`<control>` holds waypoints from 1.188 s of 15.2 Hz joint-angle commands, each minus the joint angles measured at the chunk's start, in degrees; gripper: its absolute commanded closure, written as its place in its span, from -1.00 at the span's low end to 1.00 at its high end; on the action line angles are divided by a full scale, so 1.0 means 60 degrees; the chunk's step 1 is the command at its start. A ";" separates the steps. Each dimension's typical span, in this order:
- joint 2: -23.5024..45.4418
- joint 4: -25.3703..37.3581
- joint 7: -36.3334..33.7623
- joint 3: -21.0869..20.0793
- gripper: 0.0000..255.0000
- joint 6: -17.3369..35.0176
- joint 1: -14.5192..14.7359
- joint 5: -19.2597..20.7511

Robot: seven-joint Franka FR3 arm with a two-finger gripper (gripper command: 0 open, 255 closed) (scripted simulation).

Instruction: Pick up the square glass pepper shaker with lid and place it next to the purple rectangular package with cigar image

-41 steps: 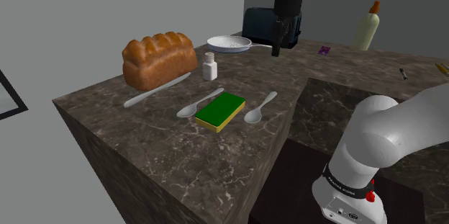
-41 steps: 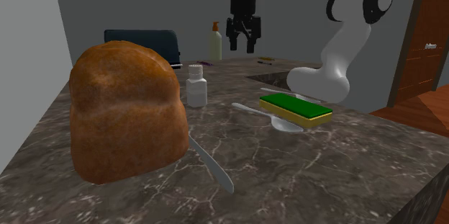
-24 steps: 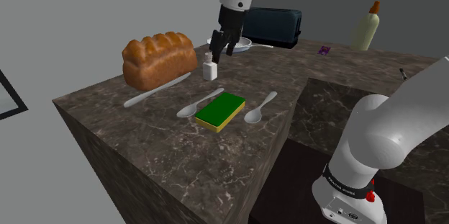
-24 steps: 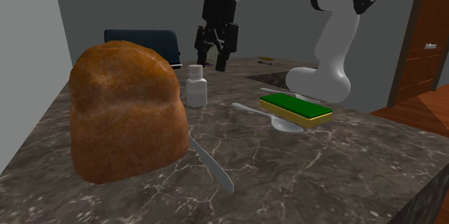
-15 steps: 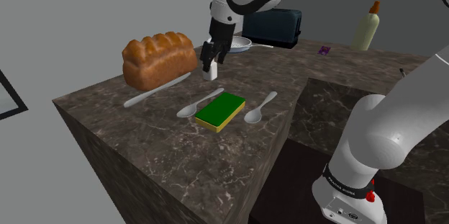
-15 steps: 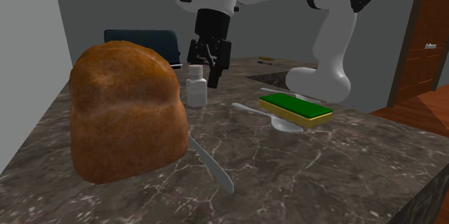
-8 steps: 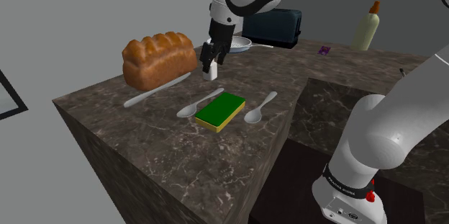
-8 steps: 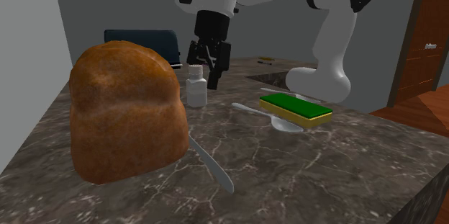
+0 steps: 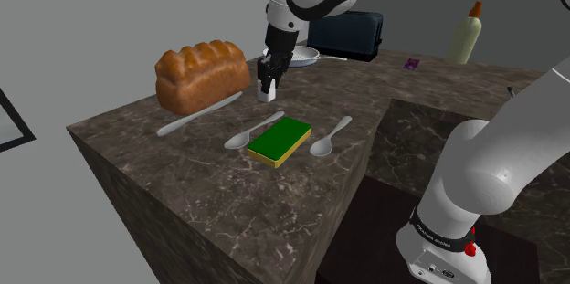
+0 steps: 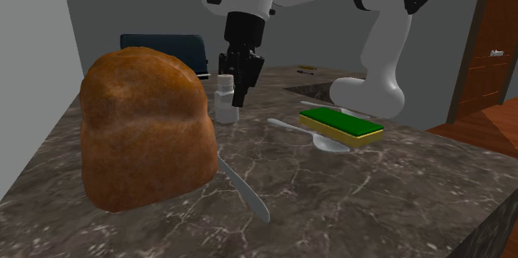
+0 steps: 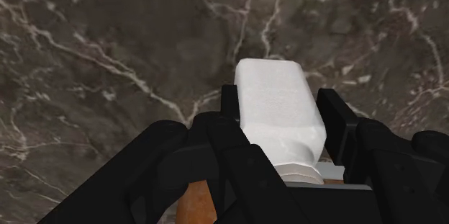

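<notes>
The white square pepper shaker with lid (image 9: 266, 94) stood on the dark marbled counter (image 9: 183, 177). A brown bread loaf (image 9: 201, 74) lay just beside it, on the shoulder view's left. A white dish (image 9: 305, 54) and a dark toaster (image 9: 352, 34) sat farther back. Nearer lay a green, yellow-based sponge (image 9: 280, 140) between two grey spoons (image 9: 251, 133). The small purple package (image 9: 413, 64) sat well apart, far right. The white arm arched down steeply, its black gripper (image 10: 236, 97) clamped on the shaker's sides.

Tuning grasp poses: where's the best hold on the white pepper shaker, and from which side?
Take the pepper shaker by the two flat opposite sides of its square body, below the lid, coming straight down from above. It stands upright, and the bread loaf crowds one side. The gripper clasps it this way.
</notes>
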State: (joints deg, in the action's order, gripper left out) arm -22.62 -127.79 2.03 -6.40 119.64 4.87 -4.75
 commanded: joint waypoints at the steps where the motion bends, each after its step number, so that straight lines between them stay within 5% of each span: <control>1: 0.0003 -0.0002 0.0000 -0.0003 1.00 -0.0002 0.0002 -0.0002; 18: 0.0125 0.2162 -0.0092 0.0051 1.00 -0.2042 -0.0036 0.0081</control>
State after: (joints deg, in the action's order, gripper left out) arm -22.08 -115.96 1.40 -6.20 108.34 4.71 -4.32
